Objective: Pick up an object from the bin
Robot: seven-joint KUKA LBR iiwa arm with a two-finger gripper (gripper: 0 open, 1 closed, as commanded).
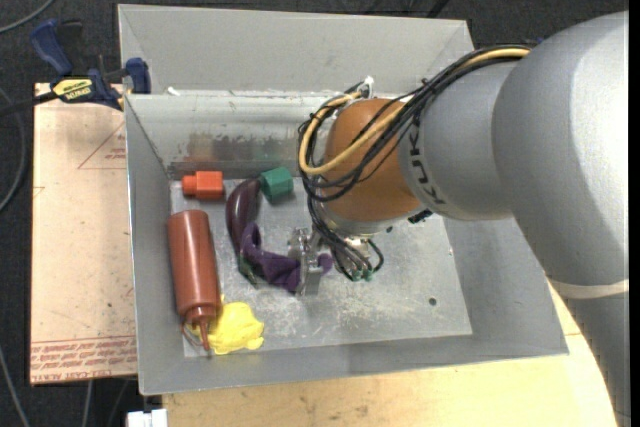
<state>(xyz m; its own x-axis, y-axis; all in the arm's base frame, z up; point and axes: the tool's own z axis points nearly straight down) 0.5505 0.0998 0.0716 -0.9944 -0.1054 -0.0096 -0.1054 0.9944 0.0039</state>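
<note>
Right down near the floor of the grey bin (410,310) sits the end effector (309,262), at the tip of the big silver arm that leans in from the right. The arm's round orange cover (365,170) and its loops of cable (322,137) hang just above it. The end effector is so low because the things in here are small and lie flat, so I think it has to get close to the floor to catch one. It is touching, or almost touching, the right end of a purple toy (243,210). That toy looks a bit like an eggplant, with a fat curved body and a brighter floppy end that bends toward the end effector. I cannot tell if the end effector is open, closed, or pinching that floppy end, because the parts are dark and sit on top of each other. The purple toy seems the likely one to be picked, as nothing else is close. A green block (276,183) sits a little way behind it, near the back wall, and an orange block (203,183) sits farther left. A red-brown bottle (192,260) lies on its side by the left wall, with a yellow crumpled lump (237,328) touching its near end. The right half of the floor is bare, which gives the arm room to come in.
</note>
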